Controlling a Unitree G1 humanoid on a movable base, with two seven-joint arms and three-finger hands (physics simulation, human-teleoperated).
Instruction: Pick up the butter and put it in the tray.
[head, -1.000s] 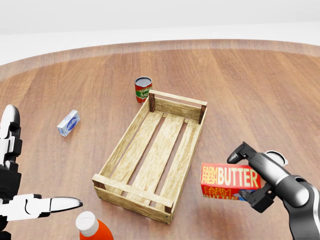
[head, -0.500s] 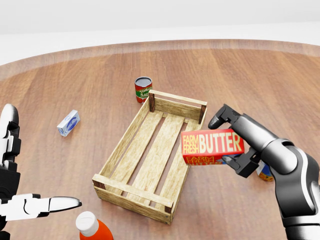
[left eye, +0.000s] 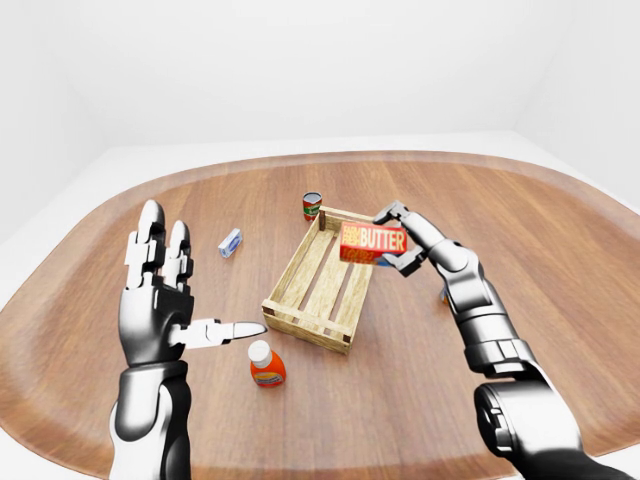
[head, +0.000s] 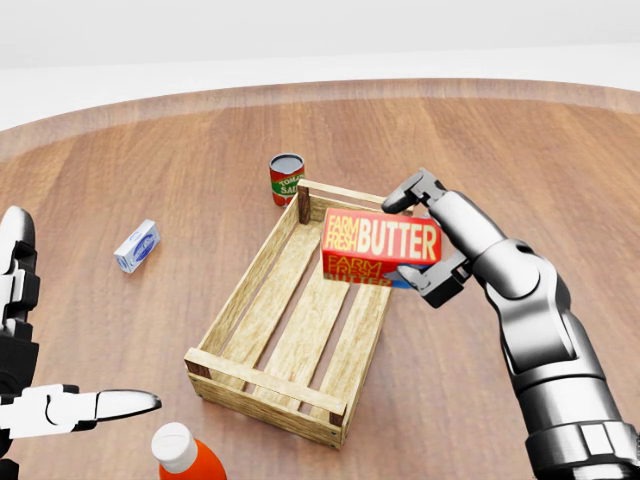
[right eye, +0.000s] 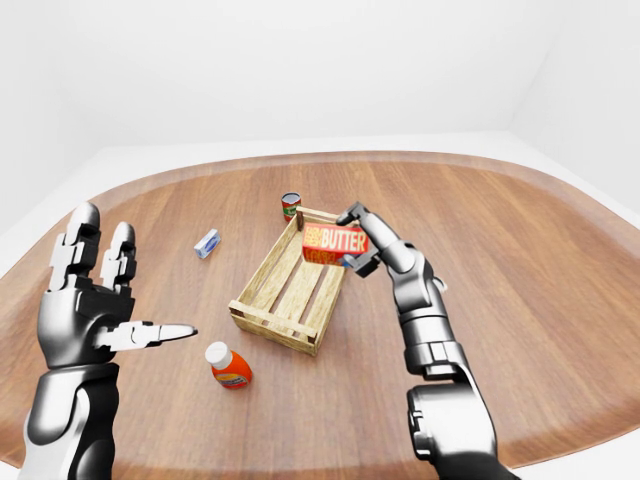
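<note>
The butter (head: 381, 246) is a red box with white and yellow lettering. My right hand (head: 428, 240) is shut on it and holds it in the air above the upper right part of the wooden slatted tray (head: 262, 380). The tray lies on the wooden table with nothing in it. My left hand (left eye: 160, 300) is open and empty, raised at the left of the left-eye view, well away from the tray.
A red tomato can (head: 286, 179) stands just above the tray's top corner. A small blue and white box (head: 136, 245) lies to the tray's left. An orange bottle with a white cap (head: 185, 455) stands below the tray. A can (left eye: 443, 293) stands mostly hidden behind my right arm.
My right hand has carried the butter up and to the left, from low beside the tray's right side to above the tray's upper right part. The left hand has barely moved.
</note>
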